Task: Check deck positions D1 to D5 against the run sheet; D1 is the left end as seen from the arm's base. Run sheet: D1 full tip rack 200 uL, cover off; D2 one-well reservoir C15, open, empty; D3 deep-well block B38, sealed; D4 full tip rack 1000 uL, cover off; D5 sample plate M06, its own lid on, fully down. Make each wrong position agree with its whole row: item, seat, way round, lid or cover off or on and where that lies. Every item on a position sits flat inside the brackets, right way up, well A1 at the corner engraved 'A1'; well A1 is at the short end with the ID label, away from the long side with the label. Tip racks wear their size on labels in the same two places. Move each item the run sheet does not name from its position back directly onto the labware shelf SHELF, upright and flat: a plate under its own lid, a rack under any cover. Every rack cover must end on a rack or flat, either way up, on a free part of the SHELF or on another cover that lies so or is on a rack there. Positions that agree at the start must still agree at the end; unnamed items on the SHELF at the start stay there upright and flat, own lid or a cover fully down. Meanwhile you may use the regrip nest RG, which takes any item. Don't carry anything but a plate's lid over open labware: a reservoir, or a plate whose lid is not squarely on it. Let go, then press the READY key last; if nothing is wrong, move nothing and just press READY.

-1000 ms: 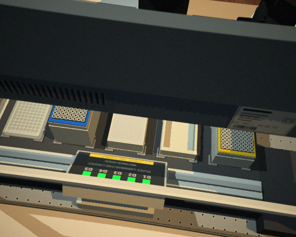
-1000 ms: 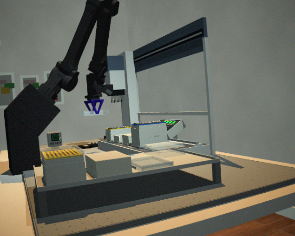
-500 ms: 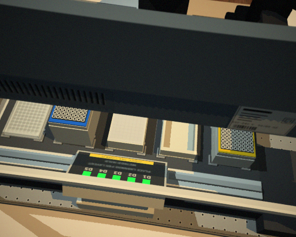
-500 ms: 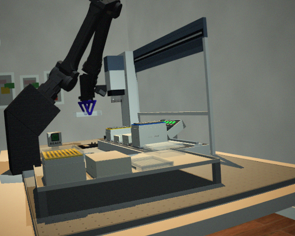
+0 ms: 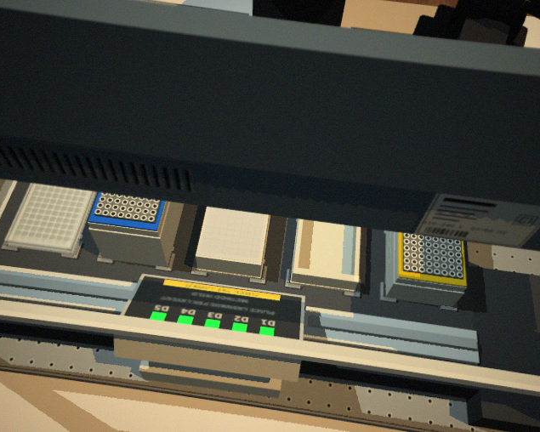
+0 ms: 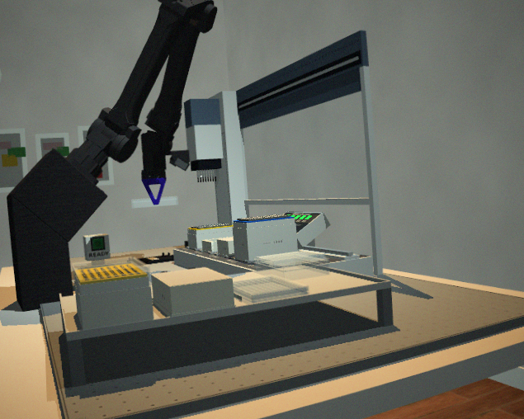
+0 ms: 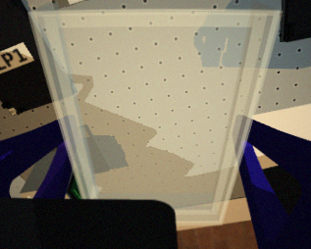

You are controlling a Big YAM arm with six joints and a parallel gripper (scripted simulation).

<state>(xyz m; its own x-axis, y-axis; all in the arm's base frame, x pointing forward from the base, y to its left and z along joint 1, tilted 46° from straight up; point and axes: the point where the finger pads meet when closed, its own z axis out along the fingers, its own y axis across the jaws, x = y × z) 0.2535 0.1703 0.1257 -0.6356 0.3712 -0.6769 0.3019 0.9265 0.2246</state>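
My gripper hangs in the air left of the deck, above the table between the READY key and the deck rail. It is shut on a clear flat lid, held level. In the wrist view the lid fills the frame between my blue fingers. On the deck, from D1 to D5, stand a yellow tip rack, an open reservoir, a sealed deep-well block, a blue tip rack and a sample plate.
The shelf holds a yellow-topped rack, a pale block and a clear plate. The pipetting head hangs close to the right of my gripper. A black pad marked LP1 lies below. The status panel shows green lights.
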